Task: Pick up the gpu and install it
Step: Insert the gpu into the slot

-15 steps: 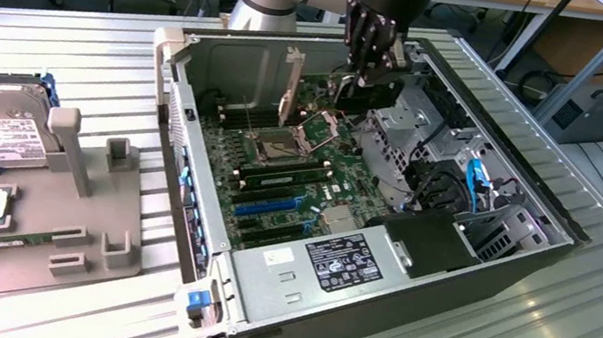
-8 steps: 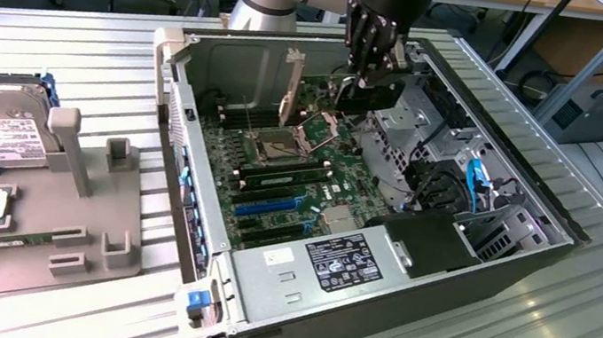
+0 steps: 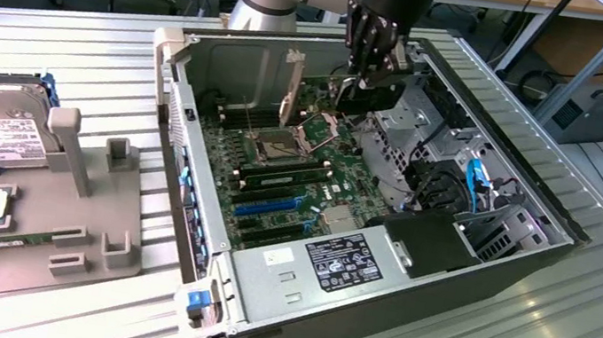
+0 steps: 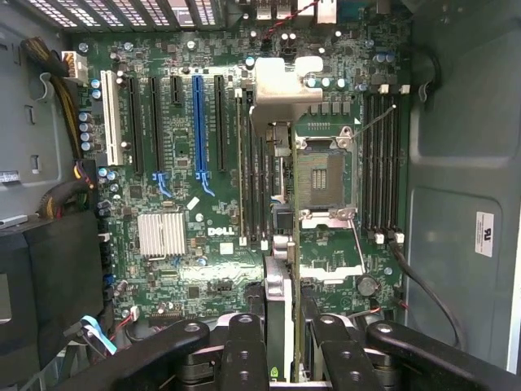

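A ribbed metal tabletop [image 3: 56, 52] is carrying a grey fixture [image 3: 48, 185] at the exterior view's left and an open computer case [image 3: 422, 322] beside it. There the end effector [image 3: 369, 73], half closed, is clamping the gpu [image 3: 369, 98] upright above the motherboard [image 4: 179, 163].

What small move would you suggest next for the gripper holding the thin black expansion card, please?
Probably a sideways shift, no descent yet. The gripper grips the thin black expansion card edge-on, parallel to the long blue motherboard slot but offset, in line with the black memory slots instead.
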`<state>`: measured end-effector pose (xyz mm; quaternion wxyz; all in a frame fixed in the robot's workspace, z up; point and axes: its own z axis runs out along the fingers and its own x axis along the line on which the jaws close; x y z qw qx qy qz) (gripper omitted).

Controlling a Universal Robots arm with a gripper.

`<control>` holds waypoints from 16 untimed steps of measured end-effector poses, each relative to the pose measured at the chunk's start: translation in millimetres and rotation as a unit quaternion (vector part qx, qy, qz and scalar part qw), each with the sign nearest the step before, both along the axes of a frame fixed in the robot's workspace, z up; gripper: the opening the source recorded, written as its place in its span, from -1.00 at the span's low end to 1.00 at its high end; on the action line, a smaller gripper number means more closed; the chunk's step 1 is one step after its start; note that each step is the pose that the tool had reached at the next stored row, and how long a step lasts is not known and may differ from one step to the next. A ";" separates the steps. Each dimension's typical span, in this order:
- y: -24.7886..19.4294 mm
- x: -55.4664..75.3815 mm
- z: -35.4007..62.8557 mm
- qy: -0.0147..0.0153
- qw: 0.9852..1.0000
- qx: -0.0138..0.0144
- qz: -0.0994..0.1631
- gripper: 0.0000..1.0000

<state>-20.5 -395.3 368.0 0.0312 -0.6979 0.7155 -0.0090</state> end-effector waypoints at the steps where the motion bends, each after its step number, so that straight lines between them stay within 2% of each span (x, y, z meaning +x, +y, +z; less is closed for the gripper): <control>1: -0.2 0.0 0.0 0.000 1.000 0.000 0.000 -0.47; 7: -1.1 0.0 0.0 0.000 1.000 0.000 0.000 -0.47; 9: -5.8 0.0 -1.2 0.000 1.000 0.000 0.000 -0.47; 16: -6.2 0.0 -1.3 0.000 1.000 0.000 0.000 -0.47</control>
